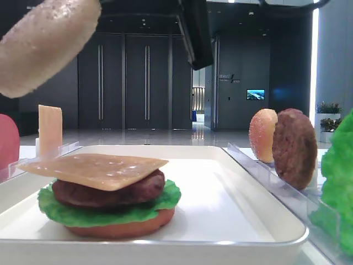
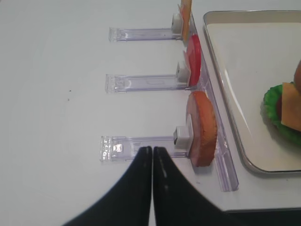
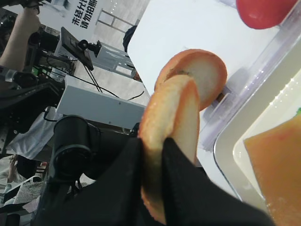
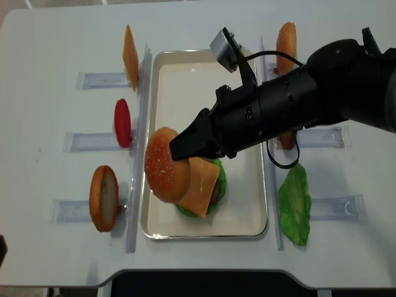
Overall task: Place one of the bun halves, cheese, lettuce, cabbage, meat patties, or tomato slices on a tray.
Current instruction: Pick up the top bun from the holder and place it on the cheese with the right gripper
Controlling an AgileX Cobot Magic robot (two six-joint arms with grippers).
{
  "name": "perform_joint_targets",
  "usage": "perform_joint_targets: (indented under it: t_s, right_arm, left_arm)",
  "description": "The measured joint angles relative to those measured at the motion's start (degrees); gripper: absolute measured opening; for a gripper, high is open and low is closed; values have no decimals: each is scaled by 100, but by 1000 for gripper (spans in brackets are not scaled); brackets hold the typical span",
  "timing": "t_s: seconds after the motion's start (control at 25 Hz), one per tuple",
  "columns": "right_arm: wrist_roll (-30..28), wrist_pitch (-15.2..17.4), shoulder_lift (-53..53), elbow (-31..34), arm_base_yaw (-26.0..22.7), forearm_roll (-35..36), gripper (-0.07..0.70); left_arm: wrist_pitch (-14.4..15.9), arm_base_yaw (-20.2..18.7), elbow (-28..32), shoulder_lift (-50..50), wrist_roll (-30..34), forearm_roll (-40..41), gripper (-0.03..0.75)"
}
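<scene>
Right hand (image 4: 179, 148): pinching the domed bun top (image 4: 166, 164) by its edge, holding it in the air above the left part of the tray (image 4: 185, 68).
Bun top: sesame-speckled, tilted, just over the stack's left side (not resting on it, as the low front view shows).
Stack on tray: red-brown bottom bun (image 1: 118, 226), lettuce (image 1: 105, 212), meat patty (image 1: 107, 190), cheese slice (image 1: 94, 168) on top.
Left hand (image 2: 152, 155): fingers pressed together, holding nothing, over the white worktop (image 2: 51, 94) beside a clear rack (image 2: 141, 146).
Left racks: cheese (image 4: 130, 57), tomato slice (image 4: 122, 122), bun half (image 4: 103, 197).
Right racks: another bun half (image 4: 286, 38), a loose lettuce leaf (image 4: 294, 204).
</scene>
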Motion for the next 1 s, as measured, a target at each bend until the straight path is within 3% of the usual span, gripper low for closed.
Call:
perform_joint_targets:
  t_s: [0.44,1.0]
  right_arm:
    - [-162,544,548,0,-697,7,78]
    - [-296,752,1015,0,-731,-19,76]
  left_arm:
    - [0,0,0,0,0,-4,-7]
    - [0,0,0,0,0,-6,-7]
